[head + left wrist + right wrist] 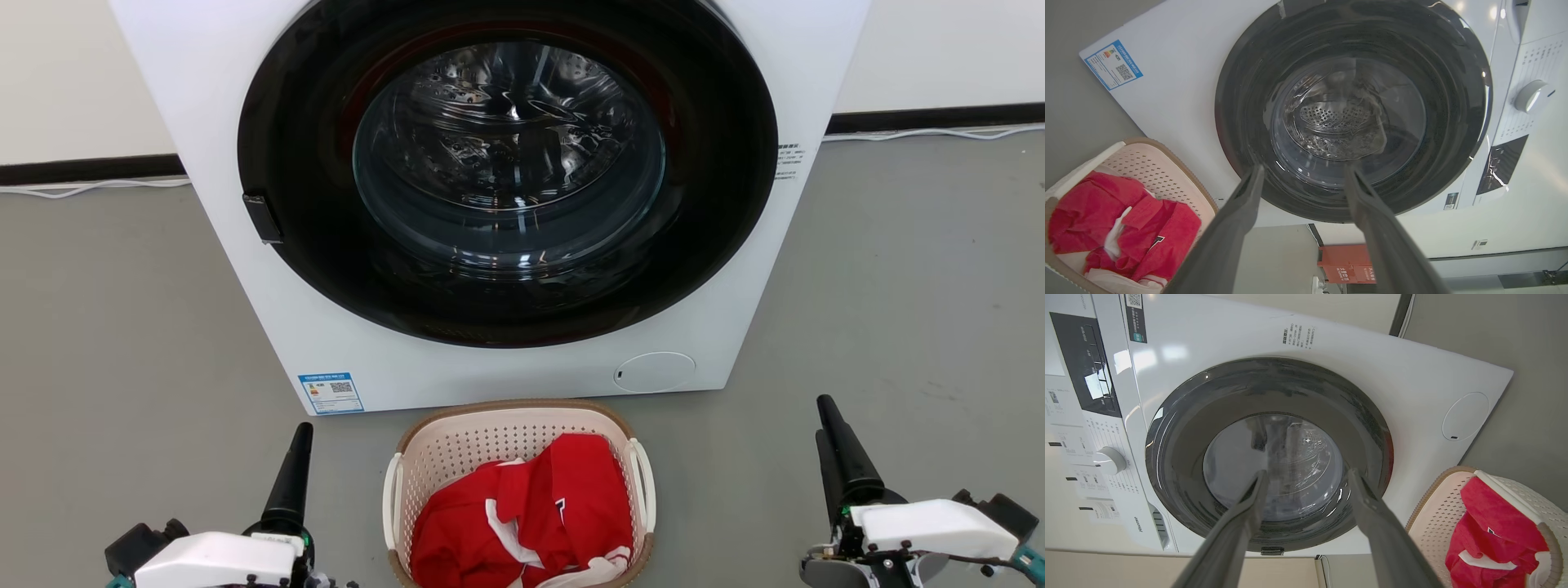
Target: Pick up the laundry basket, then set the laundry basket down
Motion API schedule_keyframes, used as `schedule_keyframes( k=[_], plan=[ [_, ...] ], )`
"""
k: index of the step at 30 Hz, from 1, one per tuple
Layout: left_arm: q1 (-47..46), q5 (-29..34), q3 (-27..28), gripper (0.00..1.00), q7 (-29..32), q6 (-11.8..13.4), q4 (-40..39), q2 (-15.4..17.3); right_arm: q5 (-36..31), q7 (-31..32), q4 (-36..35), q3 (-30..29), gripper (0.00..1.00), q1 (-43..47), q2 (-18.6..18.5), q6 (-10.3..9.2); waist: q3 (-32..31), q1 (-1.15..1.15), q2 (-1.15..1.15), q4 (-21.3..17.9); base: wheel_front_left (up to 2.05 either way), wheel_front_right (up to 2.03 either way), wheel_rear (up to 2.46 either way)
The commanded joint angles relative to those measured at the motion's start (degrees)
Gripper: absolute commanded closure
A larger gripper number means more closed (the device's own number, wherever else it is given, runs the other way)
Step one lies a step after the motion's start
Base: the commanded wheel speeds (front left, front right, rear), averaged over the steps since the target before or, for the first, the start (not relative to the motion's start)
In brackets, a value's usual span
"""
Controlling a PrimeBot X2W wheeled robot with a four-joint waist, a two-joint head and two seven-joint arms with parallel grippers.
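Cream basket (457, 447) sits on the floor (122, 327) just in front of the washer (204, 122), w/ red clothes (571, 490) inside. Left gripper (1303, 168) & right gripper (1307, 473) flank it, fingers wide, holding nothing. You should close on both side handles (390, 502) together, then lift level so it won't tip.

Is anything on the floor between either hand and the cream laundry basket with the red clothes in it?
Nothing visible does. Bare grey floor lies between the left hand and the oval cream plastic laundry basket, and between it and the right hand. The white front-loading washer stands behind the basket, not between.
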Motion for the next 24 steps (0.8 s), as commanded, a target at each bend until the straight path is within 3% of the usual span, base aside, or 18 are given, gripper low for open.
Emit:
schedule_keyframes(
  k=[1, 15, 24],
  plan=[
    [-3.12, 1.26, 0.25, 0.00, -0.35, -0.07, -1.86, 0.57, -1.18, -0.76, -2.16, 0.86, 0.00, -2.95, -0.85, 0.16, 0.01, -0.01, 0.00, 0.00, 0.00, 0.00, 0.00],
    [-3.59, 19.36, 0.14, 0.00, -2.88, -0.05, -2.78, 0.57, -16.46, -3.29, -2.42, 3.92, 0.00, -3.69, -2.31, 0.21, 0.44, -0.01, 0.00, -0.03, 0.00, 0.00, 0.00],
    [-3.64, 27.05, -0.38, 0.00, -4.39, -0.07, -3.21, 0.52, -24.08, -4.80, -2.80, 5.02, 0.00, -3.84, -2.14, 0.24, 0.58, -0.01, 0.00, -0.03, 0.00, 0.00, 0.00]
  ],
)
